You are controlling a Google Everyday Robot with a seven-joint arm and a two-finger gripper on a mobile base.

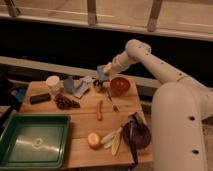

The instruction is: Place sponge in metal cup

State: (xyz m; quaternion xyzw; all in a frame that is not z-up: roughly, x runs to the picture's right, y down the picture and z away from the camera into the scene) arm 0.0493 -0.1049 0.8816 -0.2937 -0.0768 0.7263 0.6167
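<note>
A green tray (34, 142) sits at the bench's (85, 127) front left corner. Near the back edge, the end effector (103, 74) hangs closed on the sponge (102, 73), right of the white cup (98, 84), left of the bowl (120, 85).

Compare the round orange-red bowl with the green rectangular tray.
The orange-red bowl is small and round; the green tray is large, rectangular and shallow. The bowl sits at the wooden table's far edge, right beside the gripper, which is shut on the blue sponge; the tray lies at the near left corner, far from the gripper. Both rest upright on the table, open side up.
</note>
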